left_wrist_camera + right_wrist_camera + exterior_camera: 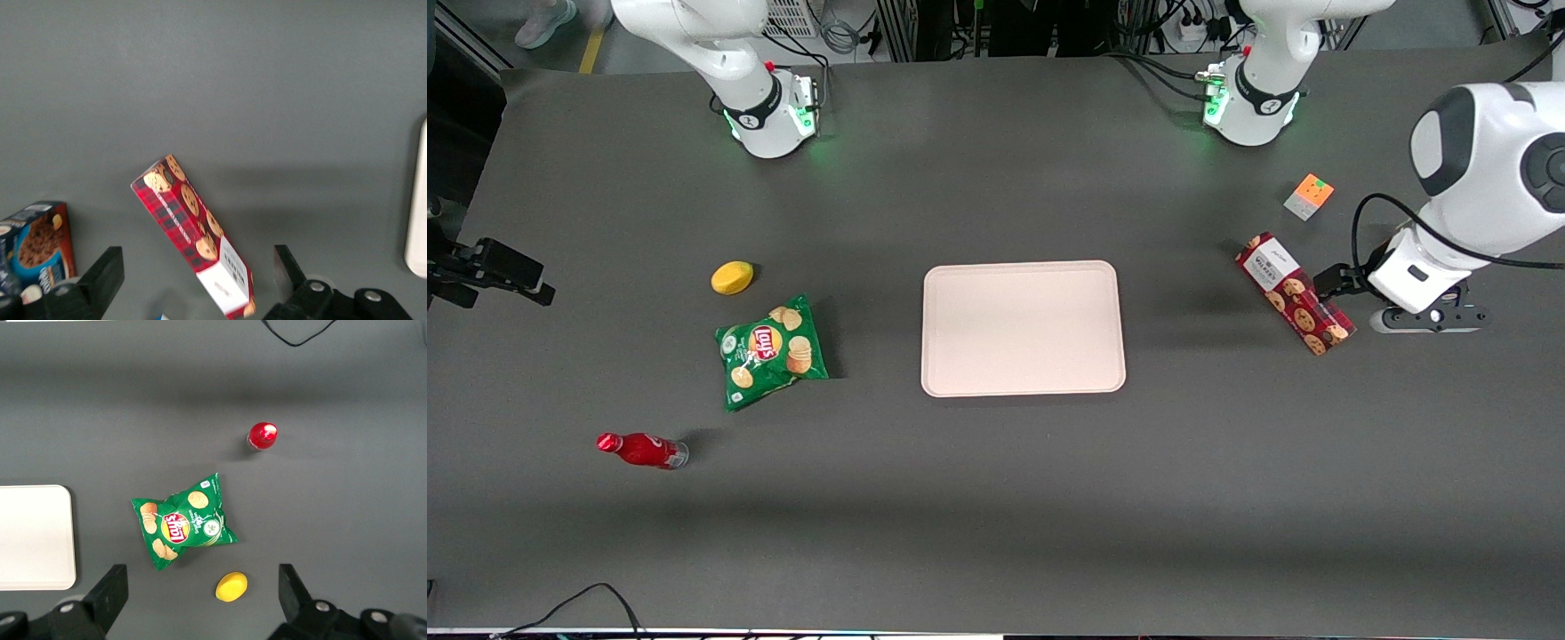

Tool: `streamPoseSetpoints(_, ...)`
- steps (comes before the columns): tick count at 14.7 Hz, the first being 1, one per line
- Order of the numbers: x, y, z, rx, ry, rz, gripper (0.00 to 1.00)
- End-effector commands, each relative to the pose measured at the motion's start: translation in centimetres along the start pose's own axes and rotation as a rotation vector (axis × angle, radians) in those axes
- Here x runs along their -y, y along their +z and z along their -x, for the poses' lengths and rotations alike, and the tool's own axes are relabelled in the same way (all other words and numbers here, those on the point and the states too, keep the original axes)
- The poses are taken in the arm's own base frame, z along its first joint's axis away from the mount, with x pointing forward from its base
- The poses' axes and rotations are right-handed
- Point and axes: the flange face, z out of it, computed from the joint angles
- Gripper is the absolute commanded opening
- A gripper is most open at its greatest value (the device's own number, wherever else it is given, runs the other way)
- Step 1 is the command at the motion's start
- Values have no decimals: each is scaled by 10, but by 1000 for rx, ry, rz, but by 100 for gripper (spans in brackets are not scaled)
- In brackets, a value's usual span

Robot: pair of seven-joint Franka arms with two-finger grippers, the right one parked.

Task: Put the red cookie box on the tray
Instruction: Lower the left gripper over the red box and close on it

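The long, narrow dark-red plaid cardboard cookie box (193,235) lies on the desk between the gripper's (197,280) wide-open, empty jaws, judged light, rigid, best pinched across its narrow mid-section.

dark grey table (996,498), cables (845,36)

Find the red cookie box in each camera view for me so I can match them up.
Front view: the red cookie box lies on the table toward the working arm's end, beside the open gripper.
Left wrist view: the box lies between the fingers.
Right wrist view: not in it.
Shared landmark: the tray.
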Motion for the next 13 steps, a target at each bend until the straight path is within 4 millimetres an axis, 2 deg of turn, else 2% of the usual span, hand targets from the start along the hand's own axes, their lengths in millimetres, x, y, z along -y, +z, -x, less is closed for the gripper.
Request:
streamPoseSetpoints(1,15,46,25,-48,-117,2,100)
streamPoseSetpoints(7,15,75,37,32,-532,77,100)
streamPoseSetpoints(10,16,93,35,67,-641,72,100)
streamPoseSetpoints(13,39,106,36,85,-697,70,100)
